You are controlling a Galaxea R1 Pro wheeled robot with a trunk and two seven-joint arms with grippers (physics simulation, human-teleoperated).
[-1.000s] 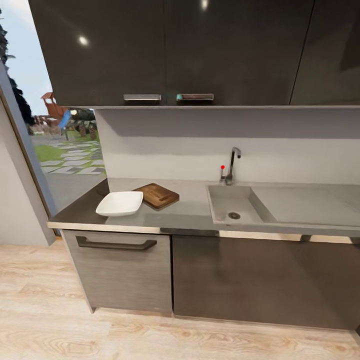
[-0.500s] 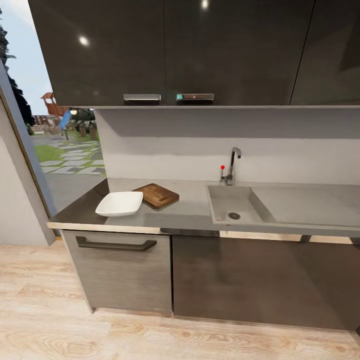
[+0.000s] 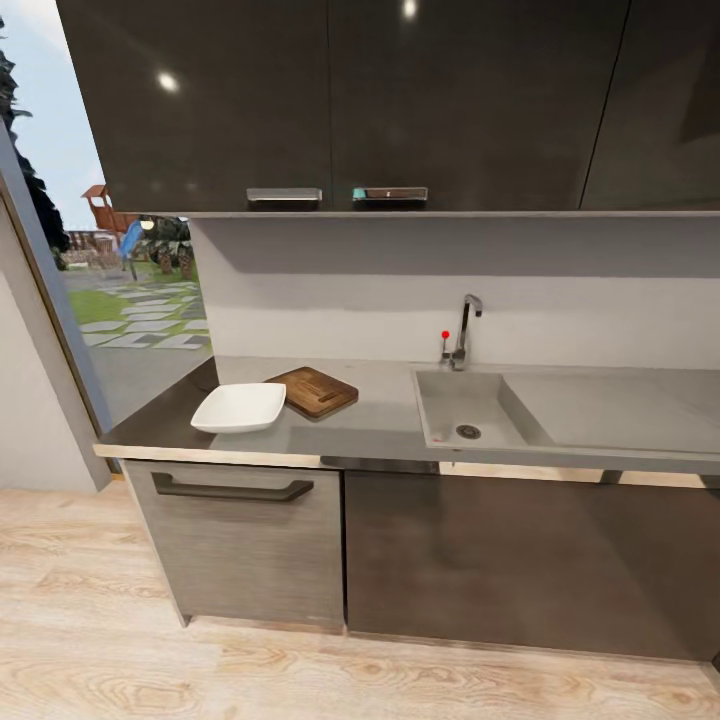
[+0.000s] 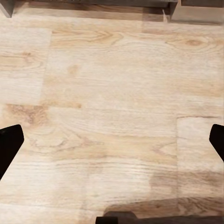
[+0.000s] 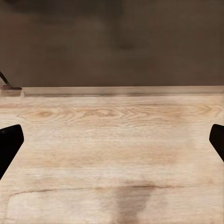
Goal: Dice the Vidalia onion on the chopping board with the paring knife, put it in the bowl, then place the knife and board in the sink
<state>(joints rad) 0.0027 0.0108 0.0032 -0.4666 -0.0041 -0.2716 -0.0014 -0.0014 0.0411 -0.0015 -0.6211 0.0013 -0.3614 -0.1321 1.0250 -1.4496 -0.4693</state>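
In the head view the grey countertop [image 3: 380, 425] carries the white squarish bowl [image 3: 239, 407] at its left end. The dark brown chopping board [image 3: 314, 391] lies just behind and to the right of the bowl, touching it. The sink [image 3: 500, 410] sits further right, with its round drain [image 3: 468, 432] and a chrome tap [image 3: 464, 330] with a red knob. The Vidalia onion is hidden, and I cannot make out the paring knife. My left gripper [image 4: 112, 144] and right gripper [image 5: 112, 144] both hang open over the wood floor, holding nothing.
Glossy dark upper cabinets [image 3: 340, 100] overhang the counter. Below it are a drawer front with a handle [image 3: 232, 489] and dark cabinet doors [image 3: 520, 560]. A glass door onto a garden [image 3: 120, 300] is at the left. Pale wood floor [image 3: 300, 670] lies between me and the cabinets.
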